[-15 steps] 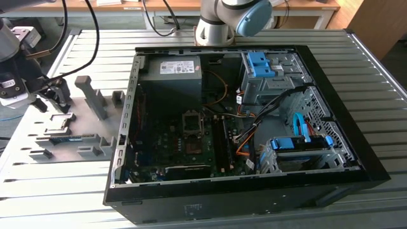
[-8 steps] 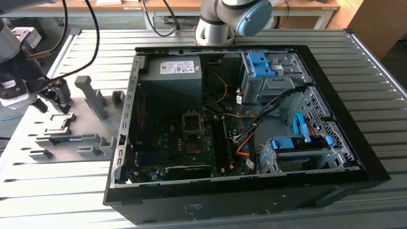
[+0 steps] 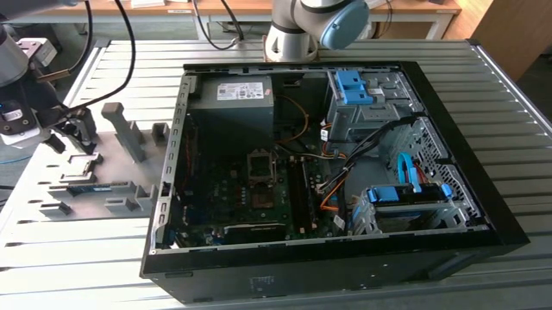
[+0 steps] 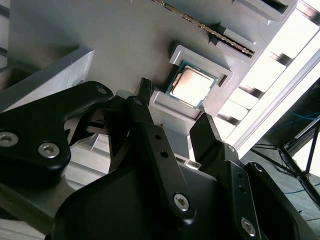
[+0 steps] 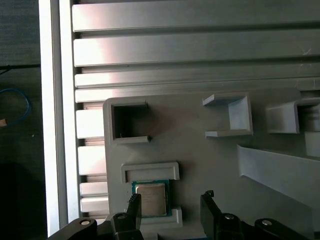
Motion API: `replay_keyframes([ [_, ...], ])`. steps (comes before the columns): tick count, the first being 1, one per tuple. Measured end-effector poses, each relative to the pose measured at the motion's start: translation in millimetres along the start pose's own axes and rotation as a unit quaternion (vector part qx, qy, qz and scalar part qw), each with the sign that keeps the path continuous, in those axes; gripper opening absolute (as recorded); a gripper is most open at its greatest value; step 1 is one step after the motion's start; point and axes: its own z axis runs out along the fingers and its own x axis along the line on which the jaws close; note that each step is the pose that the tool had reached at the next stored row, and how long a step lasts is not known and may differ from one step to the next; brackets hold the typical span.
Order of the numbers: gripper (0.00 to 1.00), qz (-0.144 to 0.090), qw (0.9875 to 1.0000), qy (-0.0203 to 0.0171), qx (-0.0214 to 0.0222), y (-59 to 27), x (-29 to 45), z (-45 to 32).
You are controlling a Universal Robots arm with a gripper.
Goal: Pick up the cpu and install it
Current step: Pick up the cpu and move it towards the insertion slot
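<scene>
The cpu (image 4: 191,86) (image 5: 151,198), a small square chip with a dull metal face, lies flat in a raised grey holder on the fixture plate (image 5: 200,165). In both wrist views my gripper (image 4: 175,102) (image 5: 170,198) hangs open just above it. The chip sits between the black fingers (image 5: 134,205), closer to one than the other, and nothing is held. In the exterior view the gripper (image 3: 74,132) is at the far left over the plate. The grey metal socket frame (image 3: 261,165) sits on the motherboard inside the open computer case (image 3: 448,213).
Upright grey posts (image 3: 125,129) and small brackets stand on the fixture plate, and a blue-green memory stick (image 3: 90,188) lies in a slot near the cpu holder. The slatted aluminium table's edge (image 5: 55,125) runs close by. Cables and drive cages crowd the case's right side.
</scene>
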Motion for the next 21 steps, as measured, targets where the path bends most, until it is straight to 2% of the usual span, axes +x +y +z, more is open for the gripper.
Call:
replay_keyframes([
  [21,0.59,0.000,1.0000,0.0000,0.0000,-0.3,0.7,7.8],
])
